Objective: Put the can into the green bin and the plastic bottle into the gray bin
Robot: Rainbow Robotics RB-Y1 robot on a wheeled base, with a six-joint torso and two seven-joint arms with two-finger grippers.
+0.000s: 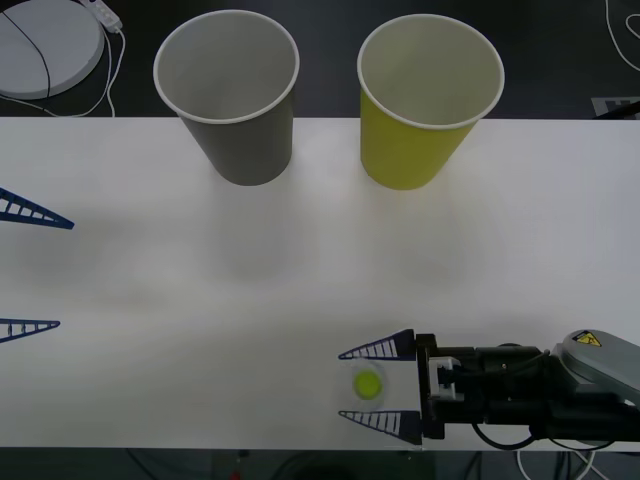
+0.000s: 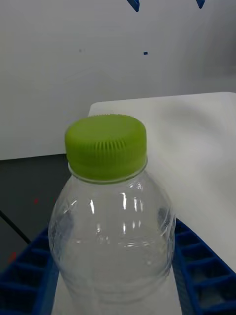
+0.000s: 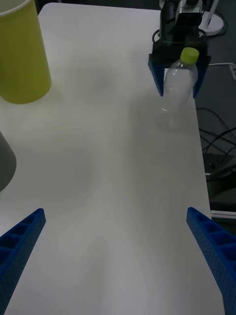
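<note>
The plastic bottle [image 1: 368, 383], clear with a lime-green cap, stands upright near the table's front edge, right of centre. My right gripper [image 1: 342, 384] is closing on the plastic bottle, one blue finger at each side of the body [image 2: 113, 236]. The left wrist view shows the bottle [image 3: 179, 83] from across the table, base still on the surface. The gray bin [image 1: 240, 130] stands at the back left and the green bin [image 1: 415, 140] at the back right, both upright with nothing inside. At the table's left side my left gripper [image 1: 62, 274] is open and holds nothing. The can is out of view.
The white table [image 1: 300, 260] has wide free room between the bins and the bottle. A white round disc [image 1: 45, 45] with a cable lies beyond the back left corner. Cables [image 3: 216, 142] hang below the table's front edge, in front of the bottle.
</note>
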